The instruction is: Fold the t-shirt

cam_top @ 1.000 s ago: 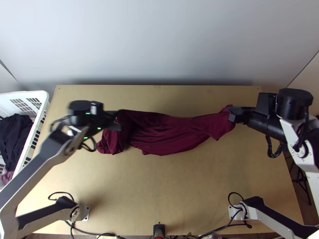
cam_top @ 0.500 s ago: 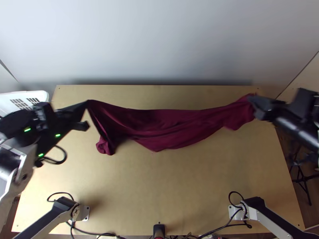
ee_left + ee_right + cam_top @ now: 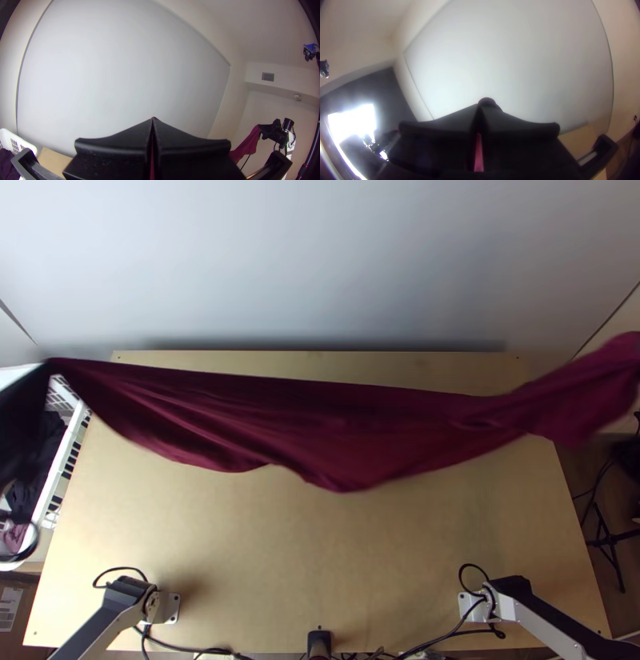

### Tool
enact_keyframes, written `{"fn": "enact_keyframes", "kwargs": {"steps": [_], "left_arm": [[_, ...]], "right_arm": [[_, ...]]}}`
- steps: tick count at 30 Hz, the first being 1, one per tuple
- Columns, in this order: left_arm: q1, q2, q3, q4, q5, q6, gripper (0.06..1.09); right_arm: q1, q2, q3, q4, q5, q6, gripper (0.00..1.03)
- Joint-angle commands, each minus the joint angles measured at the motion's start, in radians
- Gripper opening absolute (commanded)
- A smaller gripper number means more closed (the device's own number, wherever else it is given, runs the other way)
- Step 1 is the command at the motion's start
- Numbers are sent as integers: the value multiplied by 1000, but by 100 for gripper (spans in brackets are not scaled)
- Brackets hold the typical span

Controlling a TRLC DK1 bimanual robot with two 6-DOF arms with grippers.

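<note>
One dark red t-shirt (image 3: 320,420) is hanging in a long, sagging span over the table (image 3: 320,564), gathered at both ends, and its far end on the right side is running into the top view's edge, where it is being cut off and blurred. Its folds are hiding which part is which, and I cannot tell whether its lowest edge is touching the wood. Two grippers are holding it, one at each end. The left gripper (image 3: 40,372) is showing as a dark blur at the top view's left edge; in its own wrist view its two black fingers are pressing together on a strip of the shirt. The right gripper (image 3: 483,104) is likewise pinching the other end, its two fingers closed with a pink sliver of cloth between them. Farther out, one white basket (image 3: 78,428) is standing beside the table's left side, partly covered by the blurred arm, and is holding dark clothes (image 3: 50,440) whose number I cannot tell. Two metal arm mounts (image 3: 170,608) are sitting near the table's near edge, one on each side, with black cables (image 3: 188,649) lying between them
</note>
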Motion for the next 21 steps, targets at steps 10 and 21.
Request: {"fn": "enact_keyframes", "kwargs": {"steps": [10, 21], "left_arm": [[115, -139, 151, 33, 51, -92, 9], [233, -138, 141, 99, 82, -205, 9]], "right_arm": [[-60, -121, 104, 112, -158, 178, 3], [6, -139, 97, 238, -57, 165, 3]]}}
